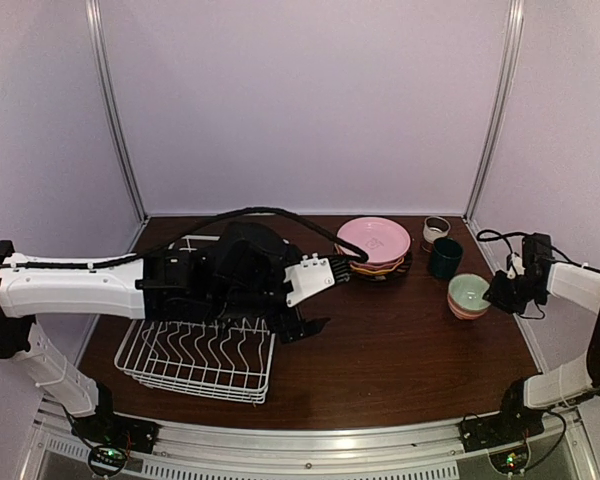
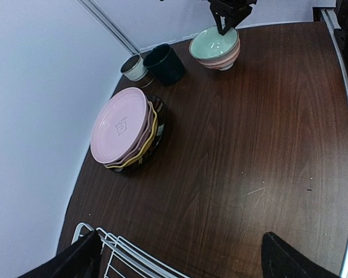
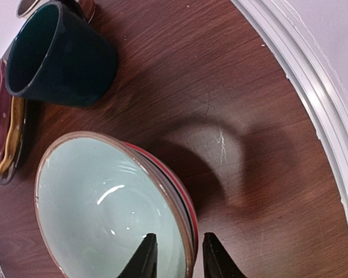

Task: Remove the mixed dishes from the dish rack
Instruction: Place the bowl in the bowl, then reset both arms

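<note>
plates [image 1: 374, 240] 4 stacked | cups [image 1: 445, 258] 2 | bowls [image 1: 468, 295] 3 nested | rack [image 1: 195, 355] 1

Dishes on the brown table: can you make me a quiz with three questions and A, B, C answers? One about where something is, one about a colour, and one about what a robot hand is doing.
1. Where in the stack of round ceramic plates is the light pink plate?
A. top
B. middle
C. bottom

2. What colour is the inside of the round ceramic bowl at the right gripper?
A. yellow
B. pale green
C. black

3. How are the fingers of the left gripper?
A. pressed shut together
B. clamped on a dish
C. wide apart, holding nothing

Answers:
1 A: the left wrist view shows it lying over the other plates.
2 B: the right wrist view shows a pale green glaze inside.
3 C: the left wrist view shows its fingers far apart with nothing gripped.
</note>
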You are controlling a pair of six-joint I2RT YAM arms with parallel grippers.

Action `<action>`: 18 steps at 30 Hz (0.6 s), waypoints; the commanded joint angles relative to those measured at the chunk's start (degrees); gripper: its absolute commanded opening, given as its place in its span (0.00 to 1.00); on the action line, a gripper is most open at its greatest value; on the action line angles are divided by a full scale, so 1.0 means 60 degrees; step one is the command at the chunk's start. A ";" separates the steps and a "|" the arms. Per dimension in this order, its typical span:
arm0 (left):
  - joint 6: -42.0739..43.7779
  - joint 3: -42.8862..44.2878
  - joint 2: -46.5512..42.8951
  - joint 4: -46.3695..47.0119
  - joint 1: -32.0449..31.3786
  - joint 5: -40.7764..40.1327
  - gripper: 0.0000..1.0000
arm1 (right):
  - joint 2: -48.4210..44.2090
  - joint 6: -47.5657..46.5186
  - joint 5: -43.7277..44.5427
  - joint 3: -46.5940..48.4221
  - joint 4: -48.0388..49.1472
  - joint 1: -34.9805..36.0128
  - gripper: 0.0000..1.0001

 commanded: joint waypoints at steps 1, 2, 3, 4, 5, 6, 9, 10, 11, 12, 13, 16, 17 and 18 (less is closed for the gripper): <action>-0.0496 0.0433 0.0110 -0.0093 0.0162 0.0287 0.97 | -0.0223 0.0286 -0.0425 -0.0009 0.0342 -0.0084 0.38; -0.0632 0.0494 0.0101 -0.0157 0.0276 0.0416 0.98 | -0.0314 0.0337 -0.0530 0.0059 0.0383 -0.0084 0.42; -0.0793 0.0529 0.0056 -0.0172 0.0365 0.0538 0.97 | -0.0448 0.0390 -0.0578 0.0147 0.0384 -0.0077 0.45; -0.0958 0.0530 -0.0016 -0.0143 0.0501 0.0720 0.97 | -0.0583 0.0461 -0.0663 0.0242 0.0377 -0.0083 0.49; -0.1149 0.0526 -0.0087 -0.0101 0.0643 0.0935 0.97 | -0.0758 0.0520 -0.0776 0.0320 0.0389 -0.0081 0.54; -0.1329 0.0526 -0.0156 -0.0070 0.0807 0.1134 0.97 | -0.0950 0.0565 -0.0911 0.0399 0.0387 -0.0077 0.63; -0.1874 0.0576 -0.0311 -0.0003 0.1246 0.1346 0.97 | -0.1480 0.0646 -0.1229 0.0708 0.0224 -0.0052 0.90; -0.2121 0.0614 -0.0343 0.0027 0.1420 0.1445 0.97 | -0.1680 0.0651 -0.1347 0.0812 0.0185 -0.0039 0.94; -0.2399 0.0658 -0.0369 0.0030 0.1618 0.1597 0.97 | -0.1831 0.0679 -0.1468 0.0915 0.0169 -0.0015 0.96; -0.2726 0.0702 -0.0378 0.0031 0.1855 0.1797 0.97 | -0.1926 0.0686 -0.1567 0.1032 0.0167 0.0020 0.98; -0.3113 0.0735 -0.0403 0.0038 0.2055 0.1974 0.97 | -0.2037 0.0700 -0.1649 0.1155 0.0137 0.0093 0.99; -0.3950 0.0745 -0.0514 0.0103 0.2670 0.2324 0.97 | -0.2265 0.0741 -0.1644 0.1635 0.0011 0.0525 1.00; -0.4209 0.0745 -0.0534 0.0104 0.2888 0.2441 0.97 | -0.2330 0.0791 -0.1587 0.1752 0.0008 0.0737 1.00; -0.4580 0.0756 -0.0534 0.0067 0.3092 0.2634 0.98 | -0.2403 0.0843 -0.1467 0.1868 0.0019 0.1025 1.00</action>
